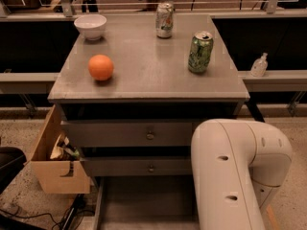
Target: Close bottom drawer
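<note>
While bottom drawer (144, 200) stands pulled out at the cabinet's (144, 80) foot, front past the lower edge, gripper lies unseen beyond the arm (235, 176), state untellable; step: approach; next: press front squarely inward.

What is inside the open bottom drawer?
The visible part of the bottom drawer looks bare. The robot arm covers its right side, and its front is out of frame. The gripper is not in view.
</note>
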`<state>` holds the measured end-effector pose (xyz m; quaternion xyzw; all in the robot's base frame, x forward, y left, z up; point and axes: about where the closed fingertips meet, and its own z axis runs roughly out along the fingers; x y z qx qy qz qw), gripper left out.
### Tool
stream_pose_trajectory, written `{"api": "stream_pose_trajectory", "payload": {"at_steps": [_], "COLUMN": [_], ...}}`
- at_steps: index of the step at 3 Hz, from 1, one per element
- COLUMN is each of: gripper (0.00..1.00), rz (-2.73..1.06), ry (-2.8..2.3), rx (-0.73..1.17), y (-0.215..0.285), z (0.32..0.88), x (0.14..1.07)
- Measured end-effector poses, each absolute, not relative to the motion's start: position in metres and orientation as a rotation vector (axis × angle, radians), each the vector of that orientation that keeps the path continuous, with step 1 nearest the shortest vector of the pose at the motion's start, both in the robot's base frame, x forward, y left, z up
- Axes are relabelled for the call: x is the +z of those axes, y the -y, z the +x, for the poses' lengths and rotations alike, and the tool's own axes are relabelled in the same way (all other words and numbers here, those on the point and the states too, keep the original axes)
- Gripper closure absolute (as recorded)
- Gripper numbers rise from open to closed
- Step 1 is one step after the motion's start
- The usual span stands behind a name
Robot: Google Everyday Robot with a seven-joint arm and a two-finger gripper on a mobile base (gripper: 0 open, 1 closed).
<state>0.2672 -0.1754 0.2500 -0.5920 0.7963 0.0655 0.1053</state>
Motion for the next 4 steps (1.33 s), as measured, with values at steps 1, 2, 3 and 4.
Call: {"api": "stream_pose_trajectory", "payload": {"at_steps": [1,2,3,4], "gripper": [1.00,1.00,1.00,1.00], "rz": [-1.686,-1.650,-1.622,-1.602], "ry": [-2.364,-2.355,-2.339,-2.321], "rx": [0.208,0.192,0.185,0.184], "y": [0.167,0.165,0.161,0.153], "z": [0.269,0.279,0.287,0.294], "x": [0.213,0.194,0.179,0.169]}}
